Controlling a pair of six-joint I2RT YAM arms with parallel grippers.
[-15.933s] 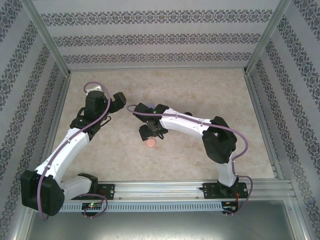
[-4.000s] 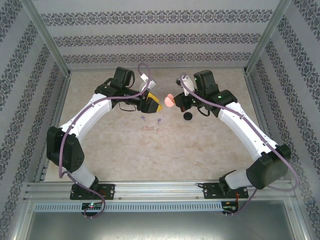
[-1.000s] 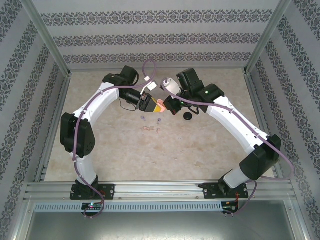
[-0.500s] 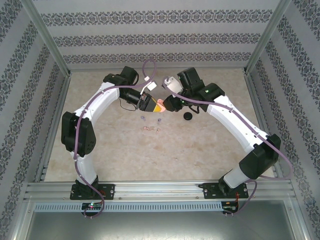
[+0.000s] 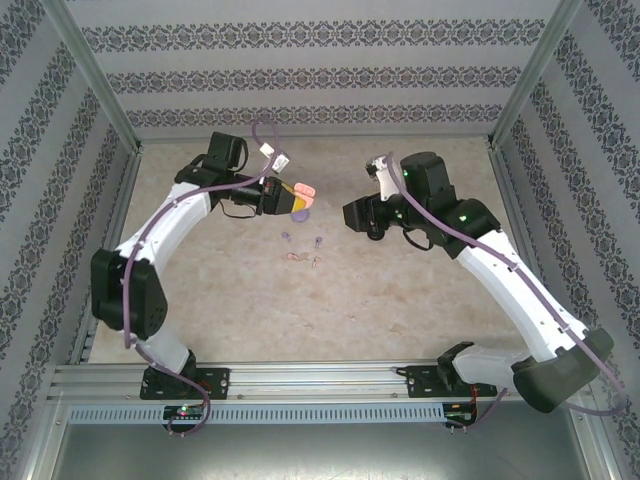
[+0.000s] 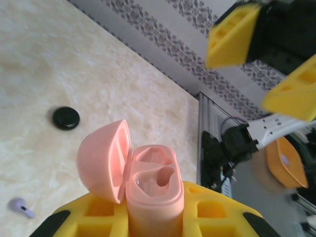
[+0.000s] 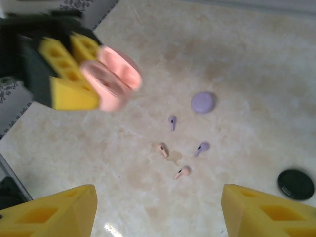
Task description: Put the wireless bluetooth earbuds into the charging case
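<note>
My left gripper (image 5: 288, 196) is shut on the pink charging case (image 6: 155, 185) and holds it above the table. Its lid (image 6: 103, 160) is swung open and both sockets look empty. Four wireless bluetooth earbuds lie loose on the table below. Two are pink (image 7: 162, 148) (image 7: 181, 172) and two are lilac (image 7: 172, 121) (image 7: 201, 147). My right gripper (image 5: 358, 215) hangs open and empty to the right of the pink case, apart from it, with its yellow fingers (image 6: 232, 34) spread wide. In the right wrist view, the right gripper (image 7: 158, 217) looks down on the earbuds.
A closed lilac case (image 7: 203, 102) lies just beyond the earbuds, under the held case. A black round case (image 7: 295, 184) sits on the table to the right, close under my right gripper. Patterned walls and metal rails ring the marble tabletop (image 5: 400, 290).
My right gripper has opened and drawn back to the right, away from the pink case. The left gripper has pulled the case a little left and further back.
</note>
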